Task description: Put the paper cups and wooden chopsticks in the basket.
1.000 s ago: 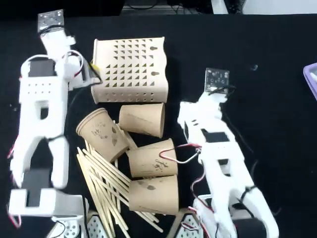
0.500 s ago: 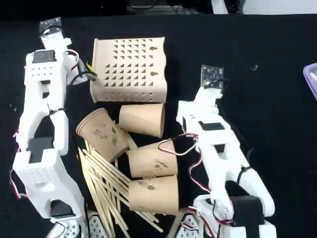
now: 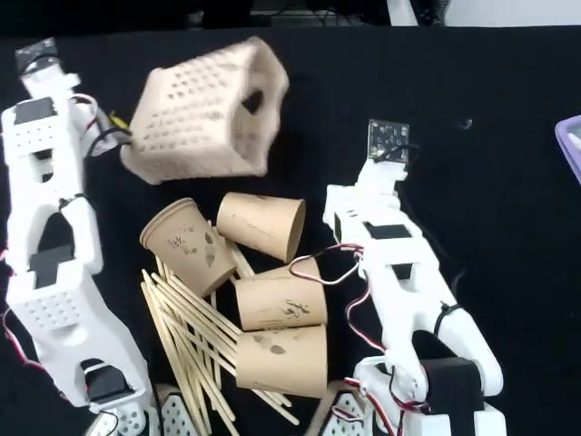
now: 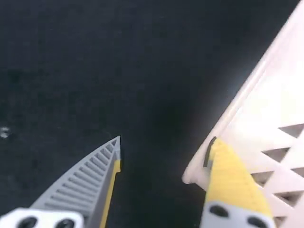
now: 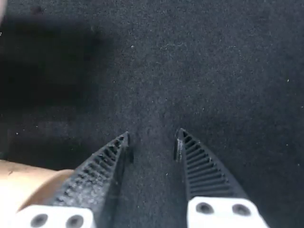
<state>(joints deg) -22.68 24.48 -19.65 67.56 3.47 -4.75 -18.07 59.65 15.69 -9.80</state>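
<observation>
The basket (image 3: 204, 113) had left its flat place on the worktop (image 3: 472, 82) since half a second before. It hung tilted and blurred, swung toward the left arm (image 3: 45, 182), which had itself shifted further out to the side. The left jaws were spread wide, the yellow finger (image 4: 228, 175) lying against the basket's rim and the grey finger (image 4: 95, 175) apart over bare worktop.

Just beside the basket, four paper cups (image 3: 263, 224) lay on their sides roughly where they had been, and the chopsticks (image 3: 186, 336) were fanned out partly under them. The dark marks printed on the cups could not be read.

The right arm (image 3: 399, 272) had kept its place beside the cups. The right jaws stood slightly apart with nothing between them, one cup cut off nearby. A purple thing (image 3: 572, 145) was cut off at the worktop's edge.
</observation>
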